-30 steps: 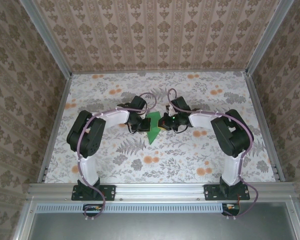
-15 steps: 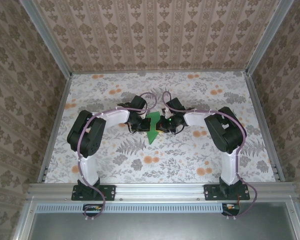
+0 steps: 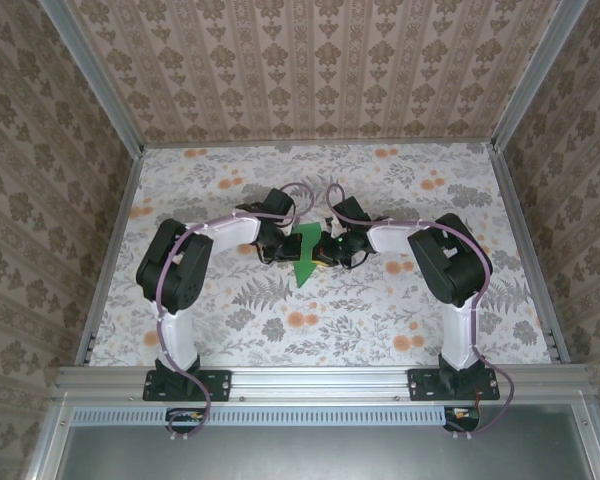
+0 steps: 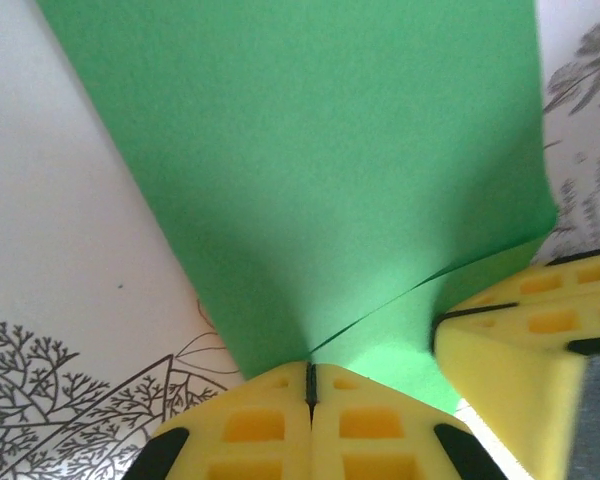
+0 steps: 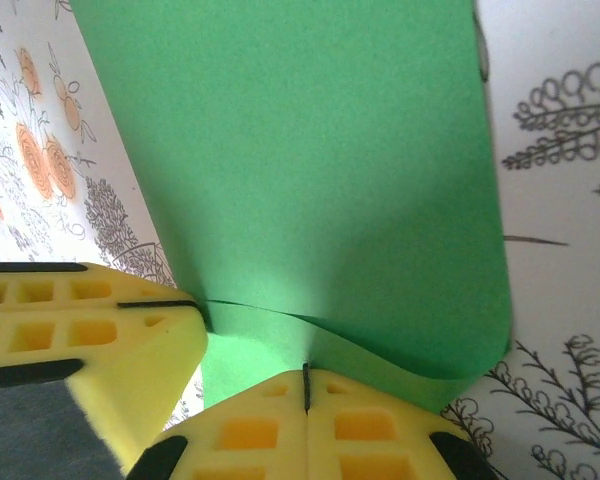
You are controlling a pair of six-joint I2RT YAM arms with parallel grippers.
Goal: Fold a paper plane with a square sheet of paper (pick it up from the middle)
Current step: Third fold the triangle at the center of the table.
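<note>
The square sheet of paper (image 3: pixel 305 260) is bright green and folded, with a point toward the near side, lying mid-table between the two grippers. My left gripper (image 3: pixel 283 249) is at its left edge and my right gripper (image 3: pixel 327 251) at its right edge. In the left wrist view the yellow pads (image 4: pixel 310 388) are shut on the edge of the green sheet (image 4: pixel 330 170), where an upper flap lifts off the lower layer; the right gripper's finger (image 4: pixel 525 345) is close by. In the right wrist view the gripper (image 5: pixel 306 385) is shut on the curled paper (image 5: pixel 310 160), with the left finger (image 5: pixel 80 335) beside it.
The floral tabletop (image 3: pixel 380 320) is bounded by metal rails, with patterned walls on three sides. Both arms reach inward from their bases (image 3: pixel 185 382) (image 3: pixel 455 382), elbows bent out to the sides.
The right arm has swung left, bringing its gripper closer against the paper and the left gripper. The left arm has barely moved. The paper stays in place.
</note>
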